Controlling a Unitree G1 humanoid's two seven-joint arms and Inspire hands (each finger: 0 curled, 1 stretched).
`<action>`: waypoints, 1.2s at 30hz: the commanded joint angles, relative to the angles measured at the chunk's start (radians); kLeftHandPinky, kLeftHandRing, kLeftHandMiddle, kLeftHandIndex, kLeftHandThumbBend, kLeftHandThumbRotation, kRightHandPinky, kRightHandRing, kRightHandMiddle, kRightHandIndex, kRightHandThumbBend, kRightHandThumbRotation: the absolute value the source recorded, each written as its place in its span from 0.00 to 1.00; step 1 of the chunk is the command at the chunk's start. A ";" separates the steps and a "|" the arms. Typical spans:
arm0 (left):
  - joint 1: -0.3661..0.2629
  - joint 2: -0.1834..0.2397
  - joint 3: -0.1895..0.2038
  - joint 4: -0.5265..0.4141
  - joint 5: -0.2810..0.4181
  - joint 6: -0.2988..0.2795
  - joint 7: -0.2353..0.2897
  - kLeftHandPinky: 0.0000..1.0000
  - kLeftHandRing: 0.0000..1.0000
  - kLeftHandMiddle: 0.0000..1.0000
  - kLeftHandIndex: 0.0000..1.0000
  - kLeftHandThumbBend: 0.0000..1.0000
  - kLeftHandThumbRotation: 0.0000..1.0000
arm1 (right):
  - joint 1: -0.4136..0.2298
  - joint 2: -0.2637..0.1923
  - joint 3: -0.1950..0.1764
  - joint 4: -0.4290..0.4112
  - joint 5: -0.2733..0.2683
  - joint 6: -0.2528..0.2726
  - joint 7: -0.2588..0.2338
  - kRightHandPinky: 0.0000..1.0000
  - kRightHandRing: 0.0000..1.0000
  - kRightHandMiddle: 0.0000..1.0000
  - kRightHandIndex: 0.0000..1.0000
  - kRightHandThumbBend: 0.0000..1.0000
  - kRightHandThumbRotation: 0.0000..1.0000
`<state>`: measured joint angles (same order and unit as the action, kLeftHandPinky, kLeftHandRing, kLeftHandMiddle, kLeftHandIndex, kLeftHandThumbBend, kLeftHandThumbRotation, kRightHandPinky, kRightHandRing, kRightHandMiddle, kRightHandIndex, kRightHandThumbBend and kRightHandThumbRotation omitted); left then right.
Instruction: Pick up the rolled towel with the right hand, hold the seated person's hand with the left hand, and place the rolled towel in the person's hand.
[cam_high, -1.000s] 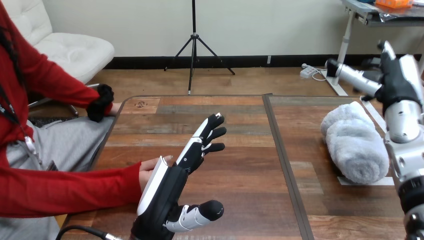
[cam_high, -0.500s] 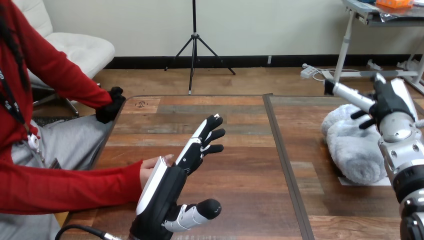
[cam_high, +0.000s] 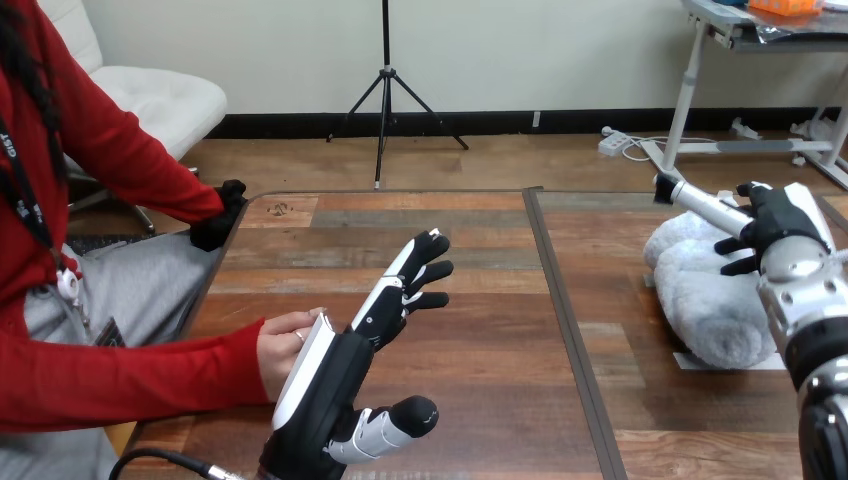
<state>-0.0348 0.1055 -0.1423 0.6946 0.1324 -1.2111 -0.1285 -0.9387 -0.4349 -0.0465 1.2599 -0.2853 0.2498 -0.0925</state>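
Towel (cam_high: 705, 300) lies mid-right on table (cam_high: 480, 250). Right hand (cam_high: 775, 225) is over its upper end, fingers loose, gripping nothing. Left hand (cam_high: 340, 370) lower centre, fingers straight, beside person's hand (cam_high: 280, 345).

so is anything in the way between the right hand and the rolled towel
Nothing visible. The right hand, fingers open, is right above the rolled towel's far end with no object between them; whether they touch I cannot tell.
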 joint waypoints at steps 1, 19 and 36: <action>-0.061 0.001 0.001 -0.075 -0.017 -0.006 -0.003 0.80 0.89 0.94 0.95 1.00 0.93 | -0.185 -0.019 0.019 0.062 -0.012 0.040 -0.003 0.96 0.98 0.96 0.90 1.00 0.74; -0.044 -0.003 -0.015 -0.089 -0.051 -0.014 -0.028 0.81 0.91 0.95 0.95 1.00 0.93 | -0.159 -0.008 0.074 0.096 -0.059 0.096 -0.026 1.00 1.00 0.99 0.96 1.00 0.85; -0.032 0.001 -0.022 -0.089 -0.089 -0.033 -0.058 0.81 0.91 0.95 0.95 1.00 0.95 | -0.109 -0.007 0.167 0.110 -0.138 0.093 0.048 1.00 1.00 1.00 1.00 1.00 0.97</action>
<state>-0.0377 0.1050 -0.1641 0.6485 0.0610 -1.2161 -0.1824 -1.0375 -0.4367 0.1025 1.3664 -0.4076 0.3469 -0.0534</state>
